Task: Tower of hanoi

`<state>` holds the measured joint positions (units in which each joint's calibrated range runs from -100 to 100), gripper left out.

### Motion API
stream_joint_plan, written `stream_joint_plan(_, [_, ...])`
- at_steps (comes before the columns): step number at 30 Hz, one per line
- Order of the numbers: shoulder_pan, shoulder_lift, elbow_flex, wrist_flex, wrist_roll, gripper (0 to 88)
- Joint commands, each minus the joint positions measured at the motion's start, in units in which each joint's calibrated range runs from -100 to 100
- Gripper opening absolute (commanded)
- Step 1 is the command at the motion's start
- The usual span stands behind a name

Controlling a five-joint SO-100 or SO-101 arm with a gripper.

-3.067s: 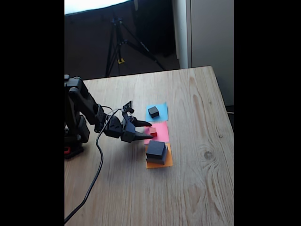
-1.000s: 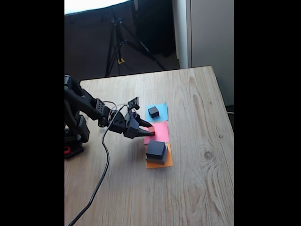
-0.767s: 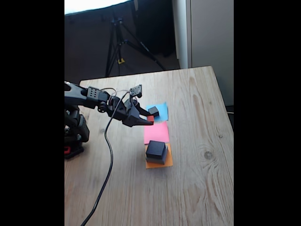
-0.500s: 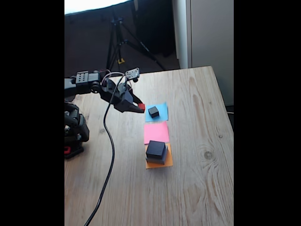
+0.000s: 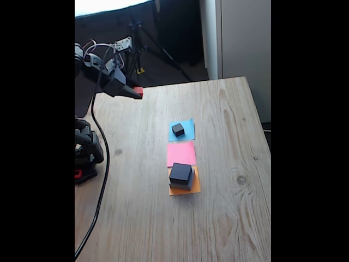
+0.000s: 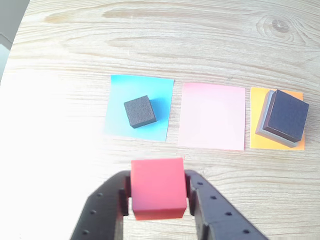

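My gripper is shut on the tiny red cube, held high above the table's far left part in the fixed view. A small black block sits on the blue paper square. The pink square is bare. On the orange square two dark blocks are stacked, the smaller on top of the larger grey one.
The arm's black base stands at the table's left edge, and a black cable hangs from the arm down across the wood. A tripod stands on the floor beyond the table's far edge.
The gripper closed on the red cube on the pink square, lifted it, and has carried it up and back to the left, well above the table. The black blocks have not moved.
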<state>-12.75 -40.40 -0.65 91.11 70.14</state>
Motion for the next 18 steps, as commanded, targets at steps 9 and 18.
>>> stream_joint_plan(9, [-3.17,-6.99,21.11,-15.72,3.11,1.3])
stream_joint_plan(18, [-4.17,-5.70,50.29,-51.90,15.48,1.0])
